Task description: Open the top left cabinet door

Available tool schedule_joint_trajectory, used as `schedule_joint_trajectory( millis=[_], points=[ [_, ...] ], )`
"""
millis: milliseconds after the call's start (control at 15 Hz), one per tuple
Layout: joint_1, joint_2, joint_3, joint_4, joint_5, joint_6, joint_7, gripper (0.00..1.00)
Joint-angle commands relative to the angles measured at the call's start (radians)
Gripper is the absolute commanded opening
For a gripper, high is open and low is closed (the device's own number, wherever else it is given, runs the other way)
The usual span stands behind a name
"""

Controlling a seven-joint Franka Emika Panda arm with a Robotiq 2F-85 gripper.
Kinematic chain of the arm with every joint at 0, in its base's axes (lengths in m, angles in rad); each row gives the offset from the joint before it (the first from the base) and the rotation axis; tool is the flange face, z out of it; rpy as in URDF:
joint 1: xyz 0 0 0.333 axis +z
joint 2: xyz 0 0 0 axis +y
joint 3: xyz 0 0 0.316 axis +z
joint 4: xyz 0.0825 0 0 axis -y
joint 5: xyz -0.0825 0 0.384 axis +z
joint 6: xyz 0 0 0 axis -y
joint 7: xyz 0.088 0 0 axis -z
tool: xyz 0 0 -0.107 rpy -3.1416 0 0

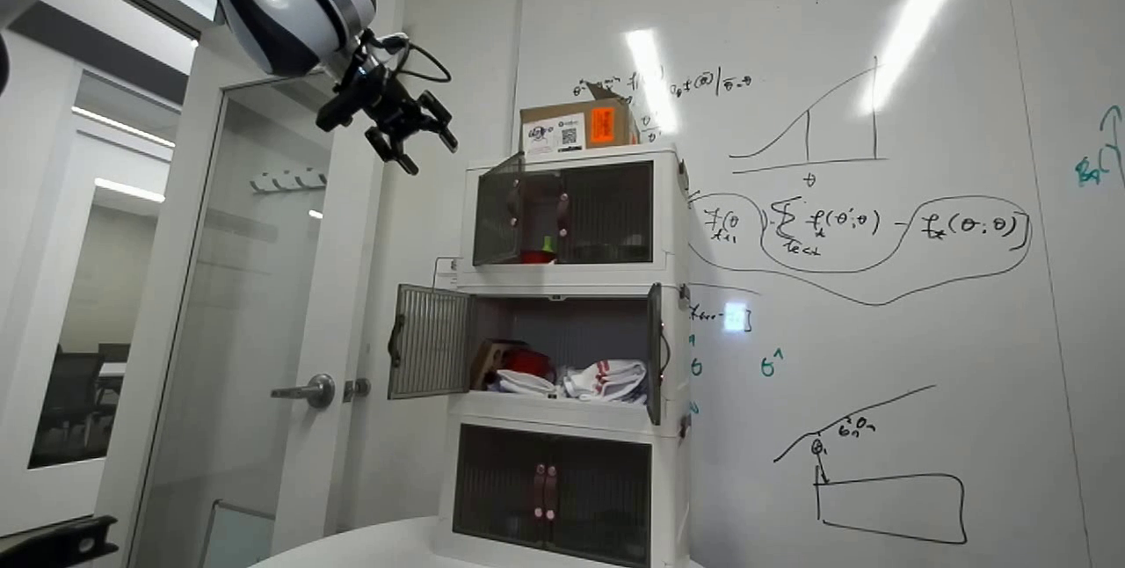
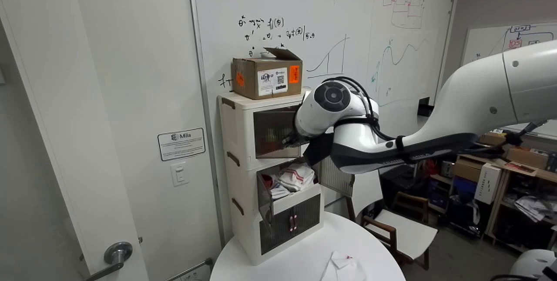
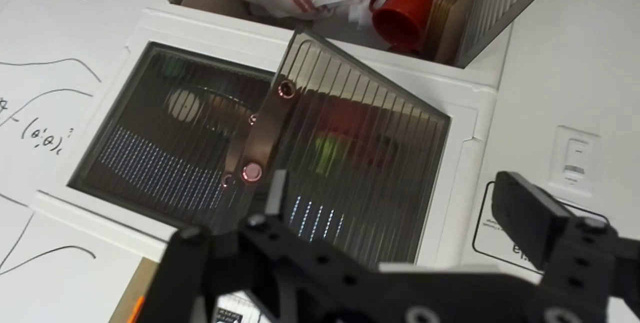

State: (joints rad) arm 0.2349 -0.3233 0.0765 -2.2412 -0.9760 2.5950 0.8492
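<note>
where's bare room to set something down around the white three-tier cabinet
Bare: the round white tabletop between the white three-tier cabinet and the white cloth; narrow edges on the cabinet's top, beside the brown cardboard box. Crowded: the open middle tier, with striped white towels and a red mug.

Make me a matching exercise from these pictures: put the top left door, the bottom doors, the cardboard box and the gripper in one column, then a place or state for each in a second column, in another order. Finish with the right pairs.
Things
1. Top left door
2. Bottom doors
3. Cardboard box
4. Gripper

Places and states
A. Sitting on top of the cabinet
B. Jaws spread apart
C. Swung partly open
D. Both shut

Right pairs: 1-C, 2-D, 3-A, 4-B
</note>
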Motion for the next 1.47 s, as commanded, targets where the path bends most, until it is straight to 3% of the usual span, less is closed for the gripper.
schedule_joint_trajectory(
  millis=[0,267,533,867,1400],
  points=[
    [0.006,-0.043,-0.003,-0.016,0.276,-0.020,-0.271,1.00],
    [-0.023,-0.060,0.030,0.016,0.552,-0.116,-0.528,1.00],
    [-0.022,-0.045,0.022,0.127,0.750,-0.342,-0.782,1.00],
    [-0.079,0.033,0.004,0.341,0.765,-0.529,-0.959,1.00],
    [-0.140,0.262,-0.049,0.628,0.831,-0.682,-1.199,1.00]
  ],
)
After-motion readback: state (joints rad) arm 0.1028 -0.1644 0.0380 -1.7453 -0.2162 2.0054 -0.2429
